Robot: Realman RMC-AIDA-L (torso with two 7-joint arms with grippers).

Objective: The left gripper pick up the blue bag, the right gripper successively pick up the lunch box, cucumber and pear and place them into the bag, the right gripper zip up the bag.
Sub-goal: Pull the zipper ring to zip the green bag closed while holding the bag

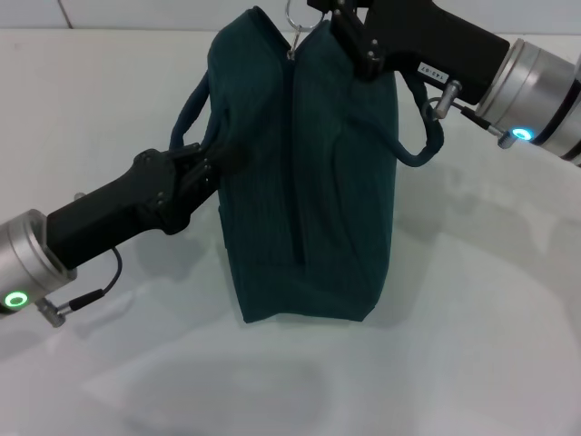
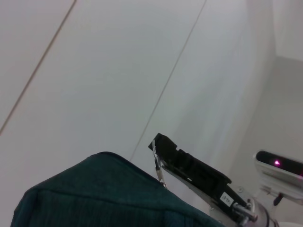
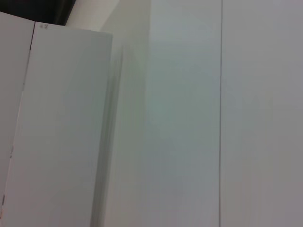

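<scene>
Bag [image 1: 309, 182] upright on white table [image 1: 472, 300]; pale wall [image 3: 189, 118] behind.

A small white label [image 1: 430, 68] with dark characters sits on the right arm [image 1: 445, 45], near the silver cuff, but the characters are too small to read. The same label [image 2: 226, 199] shows in the left wrist view, equally unreadable. Nothing else carries text.
</scene>
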